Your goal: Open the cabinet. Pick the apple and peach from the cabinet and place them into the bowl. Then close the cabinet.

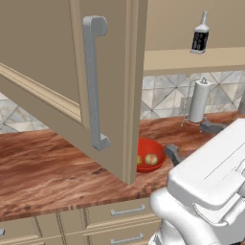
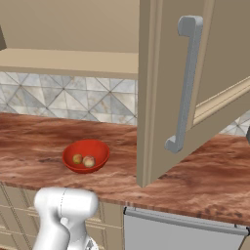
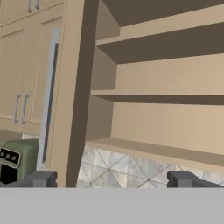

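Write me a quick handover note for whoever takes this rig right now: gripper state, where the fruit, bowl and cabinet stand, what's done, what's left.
Gripper: open, holding nothing, facing the open cabinet's shelves.
Cabinet: both doors swung open; left door and right door hang out over the counter.
Bowl: on the counter below the cabinet, with two small round fruits inside, apparently the apple and peach.
Done: cabinet opened, fruit in the bowl.
Left: close both cabinet doors by their grey bar handles.
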